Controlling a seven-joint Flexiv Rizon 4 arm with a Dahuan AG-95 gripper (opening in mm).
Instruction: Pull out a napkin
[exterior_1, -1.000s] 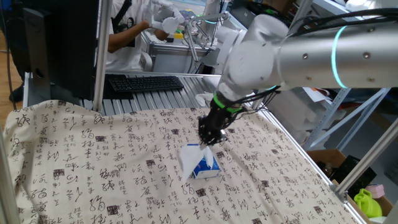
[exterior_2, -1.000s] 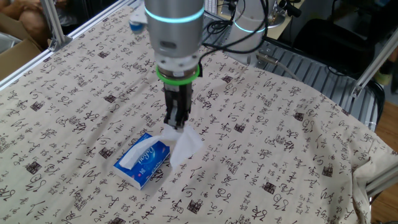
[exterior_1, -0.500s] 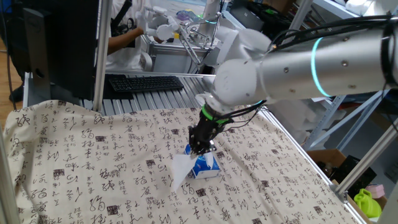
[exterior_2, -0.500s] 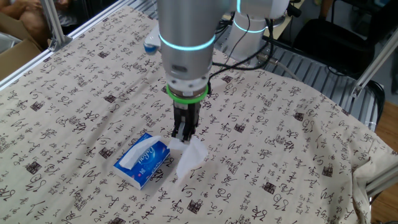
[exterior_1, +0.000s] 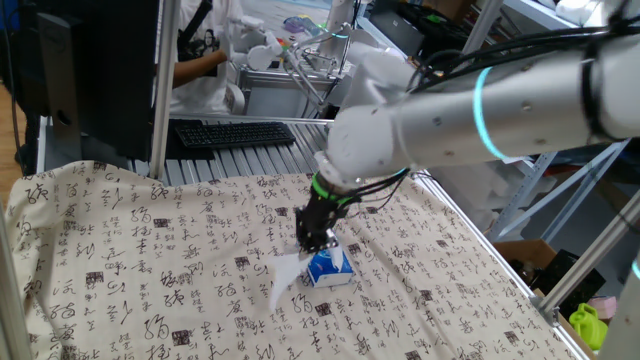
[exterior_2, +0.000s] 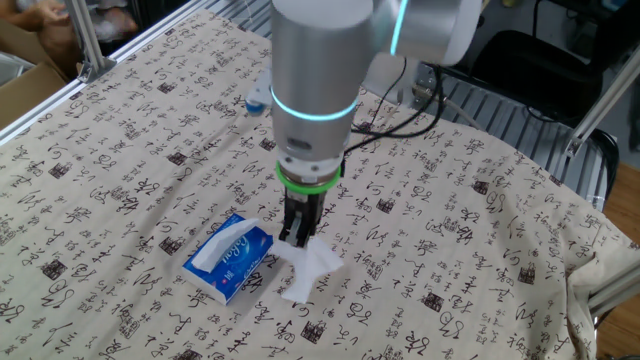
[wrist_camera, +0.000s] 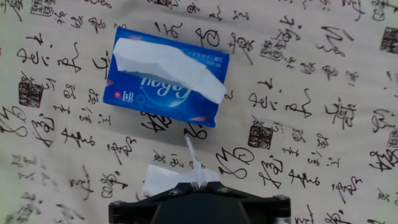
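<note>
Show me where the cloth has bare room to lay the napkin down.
Bare cloth lies open beyond the napkin, away from the tissue pack. It is crowded right by the pack, where the gripper holds the napkin.

The silver arm reaches down over the table from the far side, its last link almost upright with a glowing teal ring around it and a green collar just below. Black cables loop beside the wrist. The gripper (exterior_2: 298, 240) (exterior_1: 315, 243) points straight down, low and close to the table. Its dark jaws are pressed together on a thin white napkin (exterior_2: 312, 266) (exterior_1: 285, 275) (wrist_camera: 169, 178), whose loose end trails below them.
</note>
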